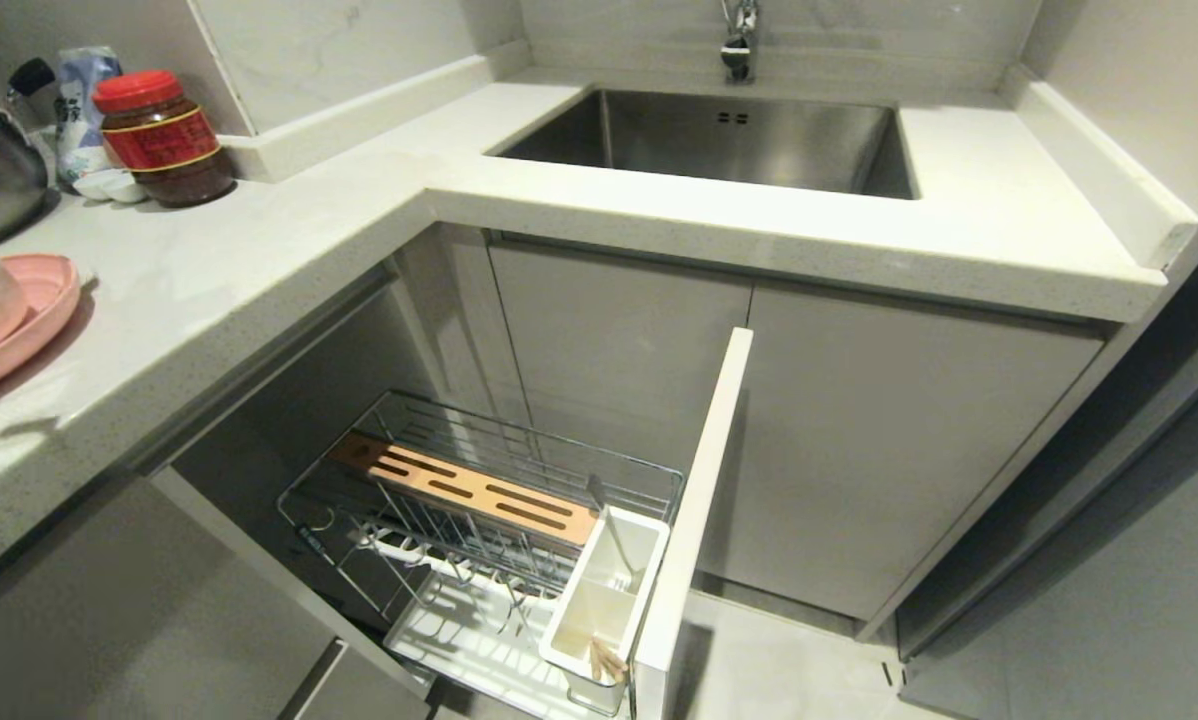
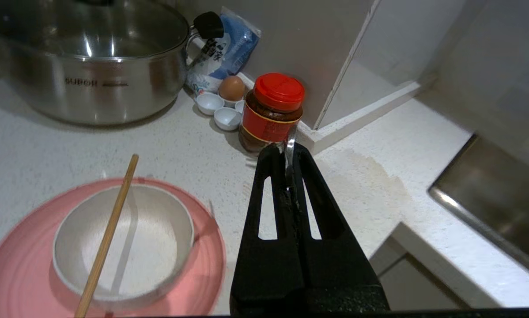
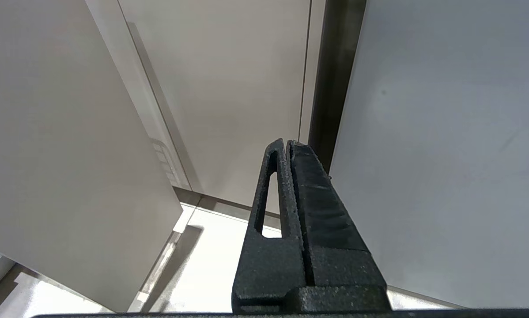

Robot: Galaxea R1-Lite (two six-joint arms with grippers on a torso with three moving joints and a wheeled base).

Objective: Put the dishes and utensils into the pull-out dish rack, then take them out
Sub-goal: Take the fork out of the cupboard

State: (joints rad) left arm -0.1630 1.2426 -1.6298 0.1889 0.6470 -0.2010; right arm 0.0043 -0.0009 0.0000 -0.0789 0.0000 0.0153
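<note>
One bowl (image 2: 123,247), one plate (image 2: 21,282), one chopstick (image 2: 107,236); left gripper (image 2: 289,152) clamped on one metal utensil (image 2: 289,148)

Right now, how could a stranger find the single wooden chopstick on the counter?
Start at the big steel pot on the white counter. In front of it a cream bowl sits on a pink plate. The thin wooden stick lying across the bowl's rim is the chopstick.

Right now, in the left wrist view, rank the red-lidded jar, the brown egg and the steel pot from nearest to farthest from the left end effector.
1. Red-lidded jar: right beyond the tips of the left end effector, which is shut on a slim metal utensil.
2. Brown egg: behind the jar, by the small white dishes.
3. Steel pot: farthest, across the counter.
</note>
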